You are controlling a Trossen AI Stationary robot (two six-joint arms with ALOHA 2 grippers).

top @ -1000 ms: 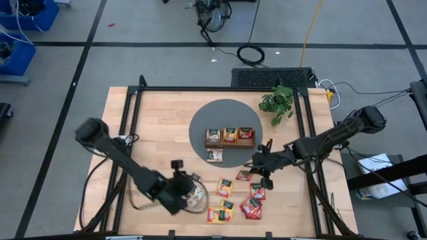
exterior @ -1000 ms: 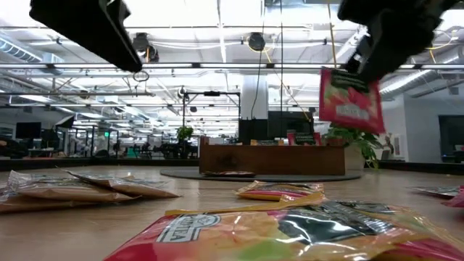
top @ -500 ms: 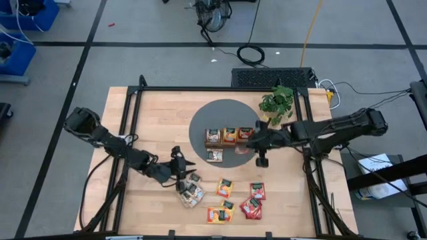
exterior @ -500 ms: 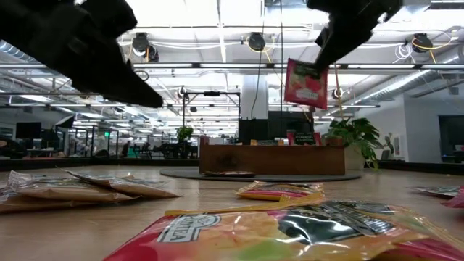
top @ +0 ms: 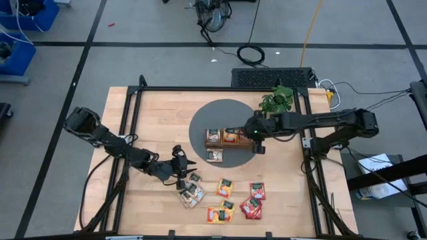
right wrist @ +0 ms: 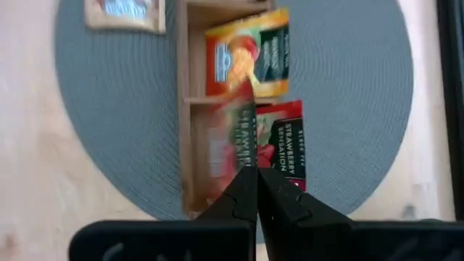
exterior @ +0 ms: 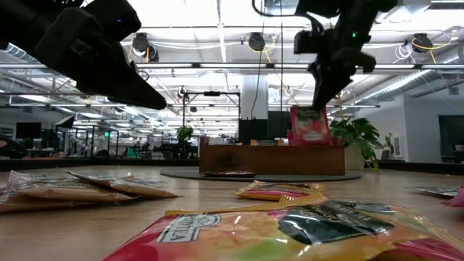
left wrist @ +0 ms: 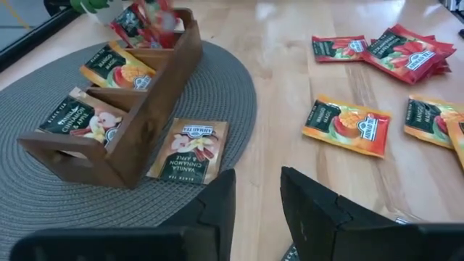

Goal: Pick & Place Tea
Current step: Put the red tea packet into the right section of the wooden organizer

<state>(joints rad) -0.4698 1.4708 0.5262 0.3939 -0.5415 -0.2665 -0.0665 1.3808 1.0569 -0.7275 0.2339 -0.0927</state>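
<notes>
Sachets lie loose along the near edge of the wooden table (top: 153, 120) because they have not been sorted yet. Starting at your left, the left gripper (top: 181, 167) hovers low just behind a small pile of beige sachets (top: 191, 193), its jaws parted and holding nothing, probably waiting to pick 1 up. Moving right, orange sachets (top: 225, 187) and red sachets (top: 253, 200) are scattered nearer the front edge, well apart from the tray. At the table's middle, a round grey mat (top: 200, 127) carries the wooden tray (top: 229, 143) with 3 compartments; 1 beige sachet (top: 214, 156) rests flat on the mat just in front of the tray. Further right, the right gripper (top: 255, 134) hangs over the tray's right end, jaws clenched on a red strawberry sachet (exterior: 309, 125). It is held upright by its top edge, so it can slide down into that right compartment (right wrist: 279, 148), where a matching red sachet already sits.
</notes>
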